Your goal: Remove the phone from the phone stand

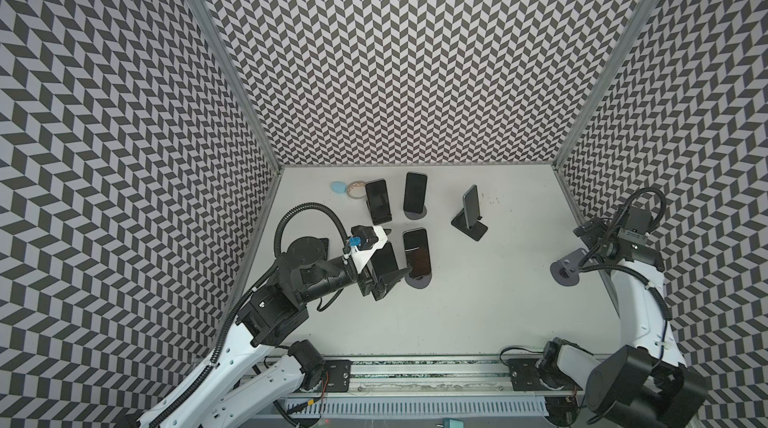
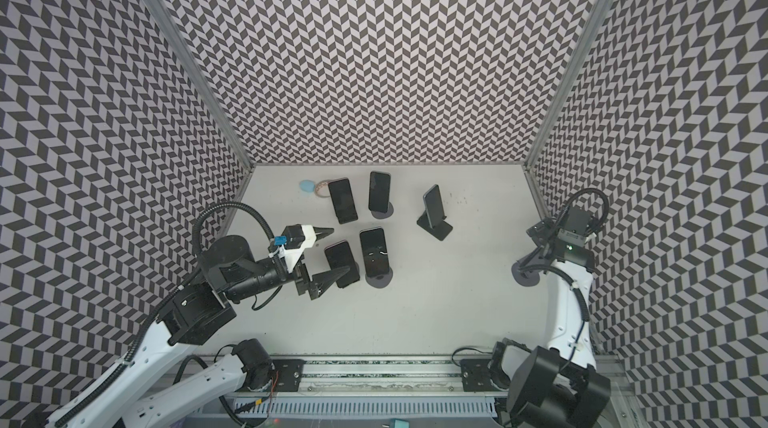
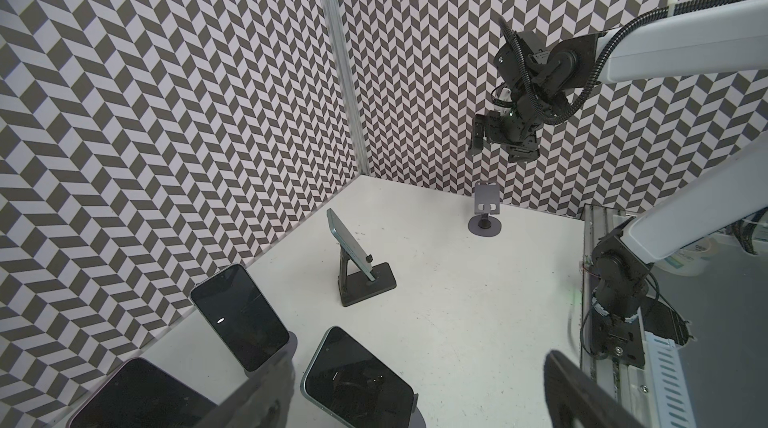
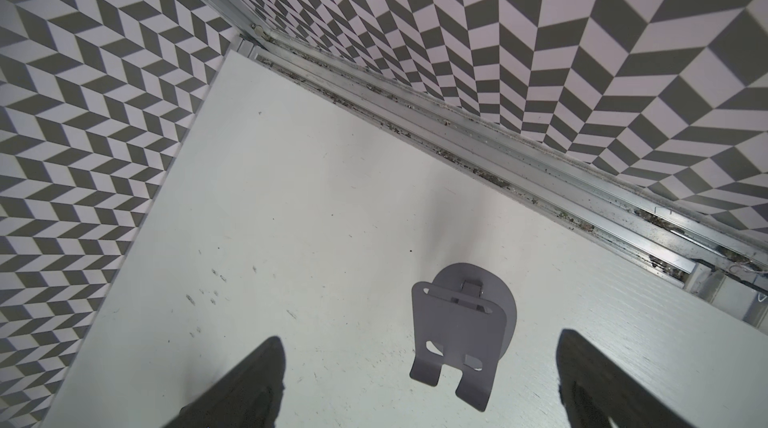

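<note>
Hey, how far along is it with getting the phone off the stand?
Looks done: the grey stand below the open right gripper holds no phone. In hand: the left gripper is open beside a phone, not closed on it. Remaining: grip it and lift it clear; a second phone leans on the black stand.

The white flat bench [image 1: 478, 313] is showing a smooth, matt face, lightly scuffed and speckled in places. A black slab phone with a glass front [image 1: 416, 253] is gleaming glossy and catching small reflections. Near the bench's right edge, the grey round-based sheet-metal phone stand [image 4: 461, 334] is looking smooth and satin. The silver aluminium frame rail [image 4: 519, 164] along that edge is shining dully under grit. The black corrugated plastic cable conduit [image 1: 312, 206] is looking ribbed, and the white plastic arm shell [image 1: 636, 309] smooth and faintly glossy.
</note>
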